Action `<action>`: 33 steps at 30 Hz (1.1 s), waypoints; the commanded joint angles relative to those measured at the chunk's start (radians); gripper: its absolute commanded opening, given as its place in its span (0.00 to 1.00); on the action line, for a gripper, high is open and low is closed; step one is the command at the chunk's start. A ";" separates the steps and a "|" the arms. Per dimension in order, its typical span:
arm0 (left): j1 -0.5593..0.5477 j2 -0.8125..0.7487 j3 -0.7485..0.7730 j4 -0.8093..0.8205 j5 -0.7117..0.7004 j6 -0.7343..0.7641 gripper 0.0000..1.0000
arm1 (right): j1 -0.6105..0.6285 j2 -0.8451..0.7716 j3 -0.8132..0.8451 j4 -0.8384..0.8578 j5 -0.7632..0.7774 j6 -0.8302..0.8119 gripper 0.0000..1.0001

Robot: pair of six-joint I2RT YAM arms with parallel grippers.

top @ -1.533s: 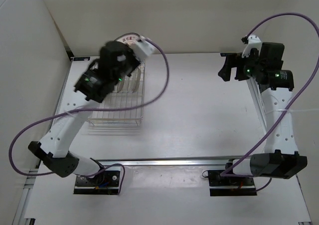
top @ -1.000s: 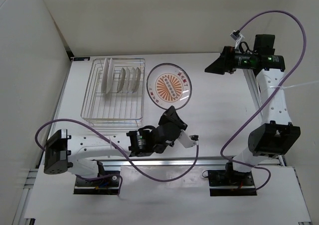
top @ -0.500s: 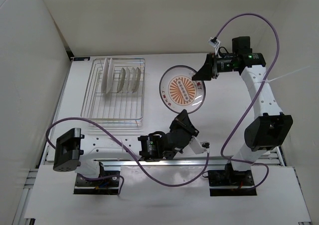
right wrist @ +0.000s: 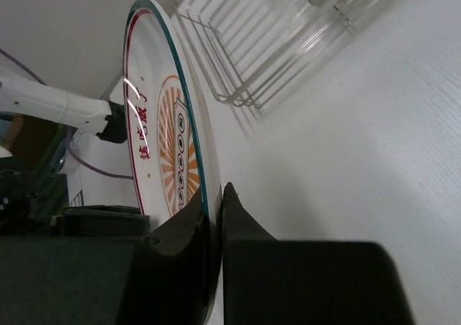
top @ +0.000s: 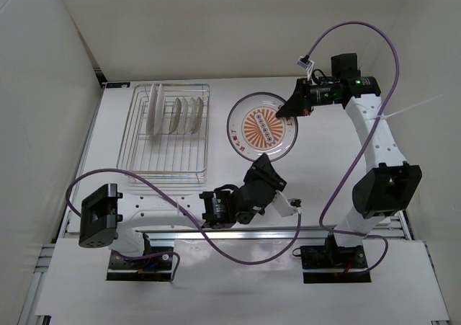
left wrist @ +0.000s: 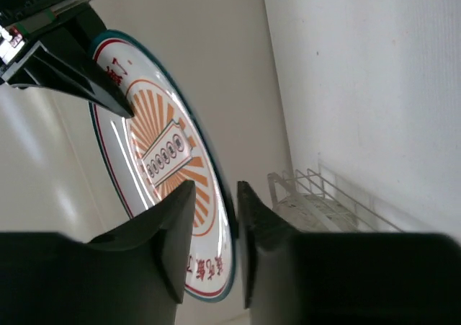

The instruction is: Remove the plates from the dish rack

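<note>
Over the white table [top: 324, 159], plate [top: 261, 127] faces upward.

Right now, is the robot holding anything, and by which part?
The plate, by its rim, pinched in the right fingers. The left fingers straddle the opposite rim; their grip is unclear.

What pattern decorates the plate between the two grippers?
Plate: orange sunburst centre, green rim; top external view.

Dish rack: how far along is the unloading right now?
Done: one patterned plate is out of the dish rack. In hand: the right gripper pinches that plate's rim, while the left gripper straddles the opposite edge; whether it clamps is unclear. Left: several plates stand upright between the rack's dividers, and the held plate is not yet released.
</note>
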 commanded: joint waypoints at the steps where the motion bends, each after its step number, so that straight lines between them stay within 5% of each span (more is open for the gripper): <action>1: 0.025 -0.020 0.106 -0.071 -0.035 -0.052 0.44 | 0.027 -0.025 0.009 0.047 0.156 0.018 0.00; 5: 0.037 0.004 0.235 -0.495 -0.035 -0.236 0.95 | -0.005 -0.015 -0.001 0.189 0.317 0.141 0.00; 6: 0.037 0.004 0.268 -0.562 -0.035 -0.303 1.00 | -0.027 -0.015 -0.001 0.249 0.401 0.164 0.00; 13: 0.258 -0.077 0.273 -0.706 -0.041 -0.339 1.00 | -0.057 0.161 0.049 0.360 0.678 0.213 0.00; 18: 0.604 -0.030 0.468 -0.770 0.066 -0.491 1.00 | -0.010 0.293 0.101 0.350 0.778 0.161 0.00; 24: 0.969 0.075 0.720 -0.908 0.334 -0.842 1.00 | 0.021 0.441 0.210 0.329 0.778 0.173 0.00; 28: 1.144 0.064 0.700 -0.922 0.596 -1.031 1.00 | 0.021 0.530 0.266 0.303 0.718 0.182 0.00; 33: 1.353 0.064 0.648 -0.913 0.930 -1.094 1.00 | 0.021 0.600 0.275 0.292 0.692 0.182 0.04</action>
